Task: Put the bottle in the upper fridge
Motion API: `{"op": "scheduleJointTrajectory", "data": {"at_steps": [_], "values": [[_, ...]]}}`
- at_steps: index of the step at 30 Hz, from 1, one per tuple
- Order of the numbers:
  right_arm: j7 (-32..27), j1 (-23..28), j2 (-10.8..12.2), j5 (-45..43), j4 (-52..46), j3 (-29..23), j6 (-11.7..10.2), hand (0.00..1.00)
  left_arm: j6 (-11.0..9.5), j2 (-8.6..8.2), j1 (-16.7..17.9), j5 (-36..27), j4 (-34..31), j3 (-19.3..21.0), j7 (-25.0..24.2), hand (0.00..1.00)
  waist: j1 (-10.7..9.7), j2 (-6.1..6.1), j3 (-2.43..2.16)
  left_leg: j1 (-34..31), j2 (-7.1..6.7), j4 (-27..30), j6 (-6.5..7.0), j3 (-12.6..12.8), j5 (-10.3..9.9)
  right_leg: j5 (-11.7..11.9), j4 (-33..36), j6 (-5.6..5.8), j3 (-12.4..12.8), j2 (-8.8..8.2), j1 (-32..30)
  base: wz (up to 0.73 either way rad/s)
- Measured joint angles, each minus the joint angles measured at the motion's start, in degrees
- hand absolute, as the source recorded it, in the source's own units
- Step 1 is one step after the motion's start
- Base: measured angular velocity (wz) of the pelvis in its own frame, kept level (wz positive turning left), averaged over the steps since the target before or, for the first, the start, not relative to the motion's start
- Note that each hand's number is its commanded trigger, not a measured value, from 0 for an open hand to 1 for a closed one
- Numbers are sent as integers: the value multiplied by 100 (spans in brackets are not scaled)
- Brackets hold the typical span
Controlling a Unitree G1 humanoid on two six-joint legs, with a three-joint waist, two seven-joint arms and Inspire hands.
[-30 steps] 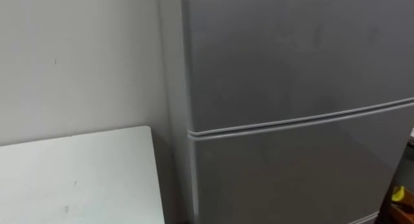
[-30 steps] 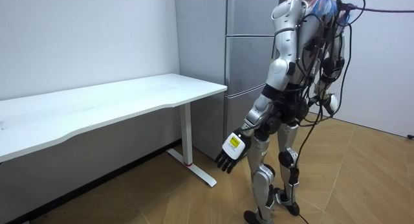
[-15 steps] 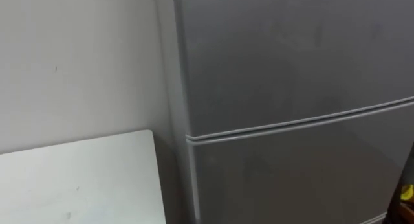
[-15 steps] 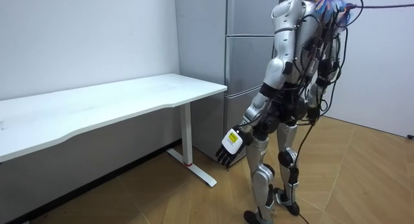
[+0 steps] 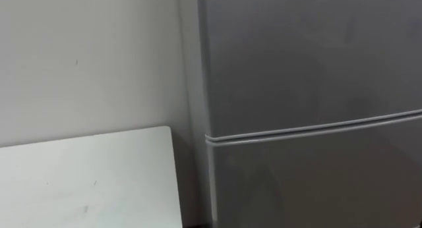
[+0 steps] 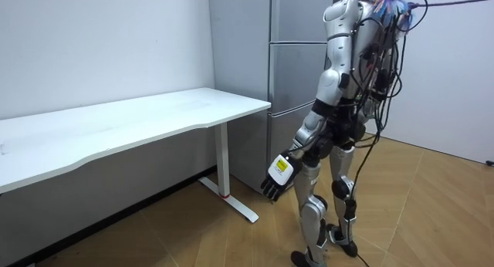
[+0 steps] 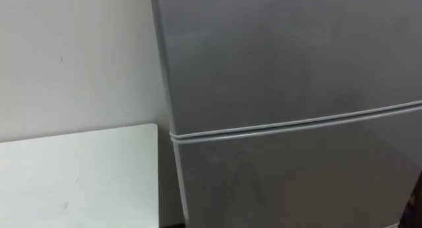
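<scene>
Directly ahead of the robot stood the grey fridge (image 5: 310, 70), a tall box with its long axis upright and its front turned toward the robot. The front was plain matt grey and shut. A pale seam (image 5: 310, 129) ran across it, rising slightly to the right in the eye views, and parted an upper panel (image 5: 316, 50) from a lower panel (image 5: 316, 188). Where the bottle was could not be told.

Left of the fridge stood the white desk (image 5: 86, 182), its far edge against the off-white wall (image 5: 86, 57) and its right end just beside the fridge's side, with a narrow dark gap between them.

The room view gave what the eye views did not. It showed the robot upright on the wooden floor (image 6: 432, 213), close before the fridge with the desk to its left. It also showed a second seam lower down the fridge front. The left hand (image 6: 276, 177) hung low beside the thigh. Its dark fingers (image 6: 266, 191) pointed down, loosely relaxed, and held nothing.
</scene>
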Motion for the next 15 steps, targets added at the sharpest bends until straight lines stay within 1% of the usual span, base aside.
{"op": "scheduleJointTrajectory", "data": {"at_steps": [3, 5, 9, 12, 15], "values": [[119, -21, -30, -337, 2, -5, -11, 0, -2, 5, -18, 173, 5, 11, -15, 0, 50, -11, 6, -44, 0, 7, 0, -8, 0, -2, -5, 2, -11, 0, -34, 0], [206, -75, -65, -703, 20, -17, -11, 0, -1, 15, -89, 285, 19, 11, -28, 0, 92, -28, 13, -124, -2, 40, 0, -28, 0, 0, -20, 2, -43, -1, -72, 7], [337, -266, -63, -740, 198, 56, 35, 0, 21, 21, -108, 286, 14, 4, -17, 0, 128, -39, 21, -155, -1, 111, 0, -35, 0, 0, -21, 2, -44, -2, -59, 3], [396, -352, -62, -745, 244, 108, 50, 0, 26, 21, -128, 286, -5, 3, -14, 0, 119, -58, 12, -229, 0, 196, 0, -53, -1, 0, -40, 1, -118, -11, -74, 13], [435, -378, -63, -752, 243, 106, 143, 0, 64, 13, -130, 286, -4, 6, -7, 0, 119, -66, 8, -251, 2, 198, 0, -79, 0, 1, -64, -1, -186, -12, -58, 10]]}}
